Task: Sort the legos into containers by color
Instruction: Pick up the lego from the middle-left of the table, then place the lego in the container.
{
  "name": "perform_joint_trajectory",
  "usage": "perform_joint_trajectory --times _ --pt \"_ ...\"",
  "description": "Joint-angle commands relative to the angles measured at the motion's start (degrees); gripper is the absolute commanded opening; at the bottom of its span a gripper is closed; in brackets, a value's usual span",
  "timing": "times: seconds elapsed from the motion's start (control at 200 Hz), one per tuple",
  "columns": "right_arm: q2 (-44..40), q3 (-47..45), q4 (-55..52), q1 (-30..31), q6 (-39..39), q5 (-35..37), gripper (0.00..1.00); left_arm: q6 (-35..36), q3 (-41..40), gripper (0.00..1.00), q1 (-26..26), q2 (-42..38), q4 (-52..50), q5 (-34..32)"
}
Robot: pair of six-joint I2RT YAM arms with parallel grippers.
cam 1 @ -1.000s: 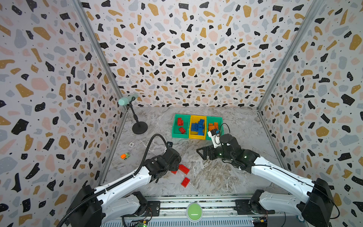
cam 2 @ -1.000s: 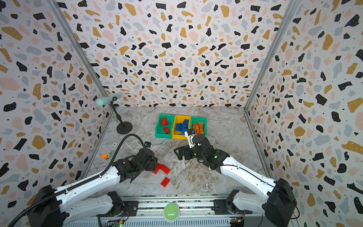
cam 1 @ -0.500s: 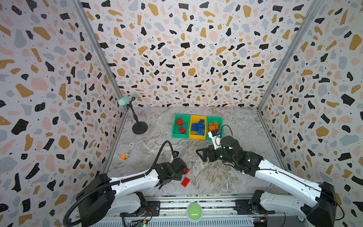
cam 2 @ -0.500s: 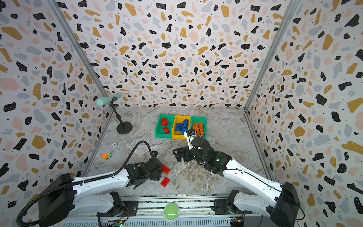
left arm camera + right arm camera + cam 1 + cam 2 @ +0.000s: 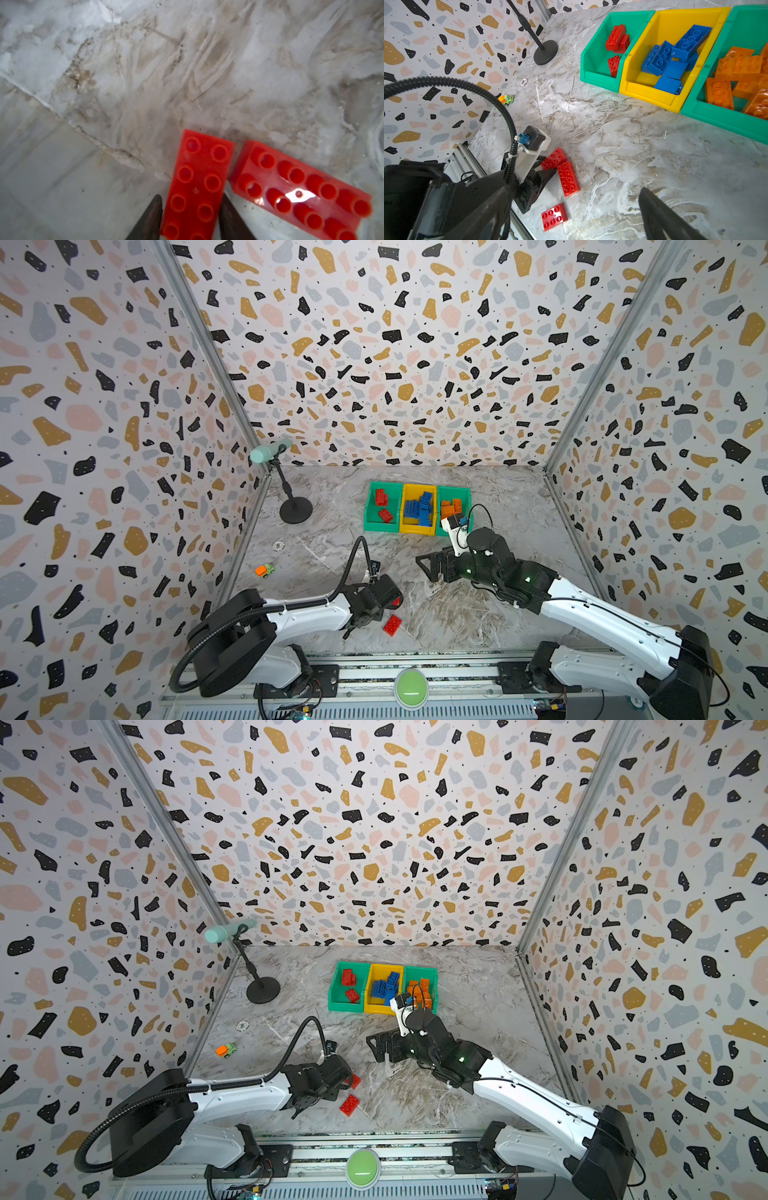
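Grip set: left gripper [image 5: 191, 196] pinches long red studded plastic brick [image 5: 199, 178] across its width, long axis running straight out between the jaws; target green open-top plastic bin [image 5: 369, 522] holding reds lies well apart, ahead toward speckled back wall [image 5: 395, 364]; right gripper [image 5: 430, 568] gapes empty, nearer that bin.

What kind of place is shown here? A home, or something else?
Probably a robot test booth, not a home: terrazzo-patterned panels enclose a marble-look tabletop, and two robot arms sit on a metal rail with a green button.
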Motion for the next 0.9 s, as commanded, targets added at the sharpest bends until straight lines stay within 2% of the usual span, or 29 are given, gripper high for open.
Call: perform_joint_trajectory --times 0.0,0.13,0.275,0.455,0.631,0.896 --pt "-1.9 -0.1 -1.1 -0.4 -0.5 1.3 0.99 0.5 0.9 0.28 0.6 2.7 -1.3 -1.2" --pt "-3.4 -0.8 -1.5 -1.0 -0.7 1.3 0.99 0.5 3.5 0.25 2.1 4.7 -4.2 -4.2" --pt "-5.0 -2.4 -1.2 -1.8 -0.4 1.3 0.99 2.1 6.8 0.25 6.5 3.2 -5.3 -6.9" --pt "-6.5 -4.3 -0.8 -3.1 -0.3 0.3 0.99 8.2 17.5 0.25 12.6 4.3 -1.5 -7.4" --pt "-8.4 -5.1 -1.5 -4.2 -0.6 -0.4 0.99 13.0 35.1 0.23 19.8 17.3 -1.0 -3.8" --pt "-13.9 -6.5 -4.5 -6.4 0.2 0.7 0.99 16.7 58.4 0.3 24.8 36.7 -7.6 -3.1"
